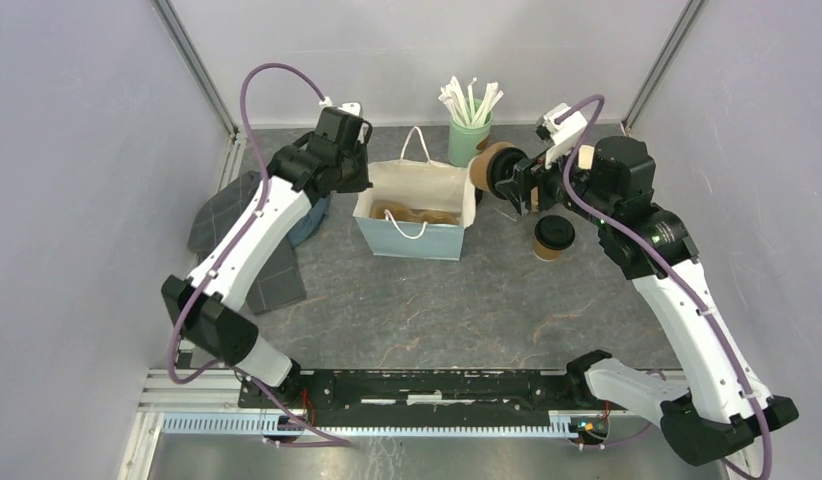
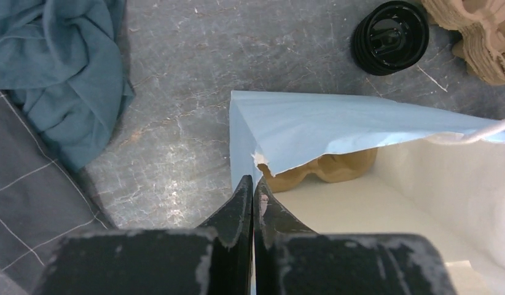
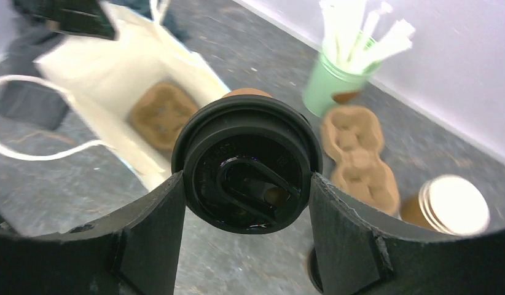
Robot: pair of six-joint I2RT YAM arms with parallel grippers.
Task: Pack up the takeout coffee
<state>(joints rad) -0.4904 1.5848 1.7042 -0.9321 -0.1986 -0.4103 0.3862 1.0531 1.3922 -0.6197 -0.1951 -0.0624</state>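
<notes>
A brown pulp carrier (image 1: 415, 214) lies in the blue paper bag (image 1: 412, 243); a black-lidded kraft cup (image 1: 553, 237) stands to its right.

The bag (image 1: 412, 240) is pale blue outside, white inside. The cup (image 1: 485, 166) is brown, its lid (image 3: 247, 166) black.

No words, labels or numbers can be read; raised marks on the round black plastic lid (image 3: 247, 166) are illegible.

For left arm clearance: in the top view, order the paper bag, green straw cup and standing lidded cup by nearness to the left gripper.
1. The paper bag, at the left gripper.
2. The green straw cup, behind the bag.
3. The standing lidded cup, far right.
</notes>
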